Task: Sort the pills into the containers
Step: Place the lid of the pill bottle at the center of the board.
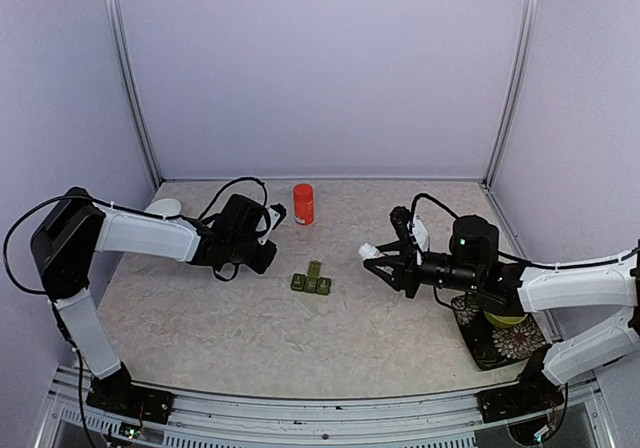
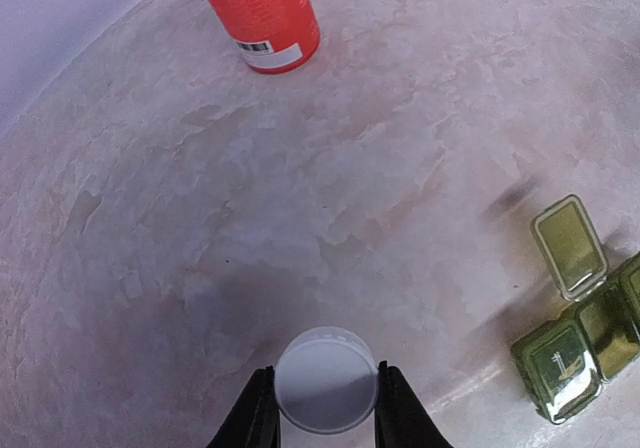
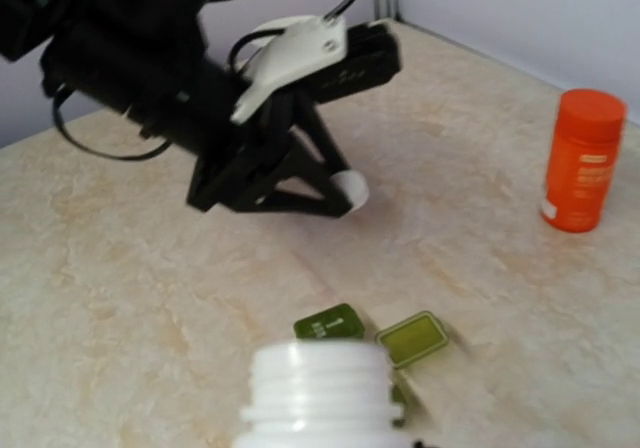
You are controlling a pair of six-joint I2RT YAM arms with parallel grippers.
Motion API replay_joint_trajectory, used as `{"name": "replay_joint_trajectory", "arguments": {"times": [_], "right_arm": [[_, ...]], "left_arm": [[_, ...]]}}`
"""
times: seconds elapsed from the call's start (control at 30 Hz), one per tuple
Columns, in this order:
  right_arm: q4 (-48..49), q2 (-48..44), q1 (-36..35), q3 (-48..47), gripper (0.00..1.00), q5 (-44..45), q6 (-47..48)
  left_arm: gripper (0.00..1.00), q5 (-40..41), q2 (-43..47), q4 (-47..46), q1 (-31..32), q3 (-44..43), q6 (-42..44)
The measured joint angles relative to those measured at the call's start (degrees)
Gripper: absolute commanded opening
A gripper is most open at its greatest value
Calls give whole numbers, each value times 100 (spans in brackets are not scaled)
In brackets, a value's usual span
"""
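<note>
Nearest to us, on the right, a lime-green bowl [image 1: 504, 318] sits on a dark mat with flowers [image 1: 520, 346]. A little farther out, our right gripper [image 1: 372, 253] is clamped around a white plastic bottle [image 3: 320, 393]. The bottle has no top on, so its mouth is open. Just left of it, in the middle of the pale stone-look table [image 2: 300, 188], lies the small dark green pill box [image 1: 312, 282] with three square parts in a row. One see-through green lid [image 2: 569, 246] is flipped open and lies flat. The other two lids look closed. We see no pills in the box, but the open part is too small for us to be sure. Left of the box, our left gripper [image 2: 327, 398] pinches a round white cap [image 2: 326, 373] tight between its fingers. Farther back stands a tall red-orange bottle [image 1: 303, 204], and far on the left sits a white bowl [image 1: 165, 208]. We think the job has only just begun. The cap is off and one part is open. The pills are not yet in the box, and we think the other two lids must be opened too.
</note>
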State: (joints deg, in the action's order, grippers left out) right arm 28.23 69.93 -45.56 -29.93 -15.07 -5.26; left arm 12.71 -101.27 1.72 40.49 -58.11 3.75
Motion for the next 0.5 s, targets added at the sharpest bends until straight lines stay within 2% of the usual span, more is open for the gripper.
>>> {"name": "replay_joint_trajectory", "arguments": {"times": [0.5], "right_arm": [[396,2310,44,-1484,0,-957,498]], "left_arm": [[30,-79,-404,-267,-190,114,-157]]}}
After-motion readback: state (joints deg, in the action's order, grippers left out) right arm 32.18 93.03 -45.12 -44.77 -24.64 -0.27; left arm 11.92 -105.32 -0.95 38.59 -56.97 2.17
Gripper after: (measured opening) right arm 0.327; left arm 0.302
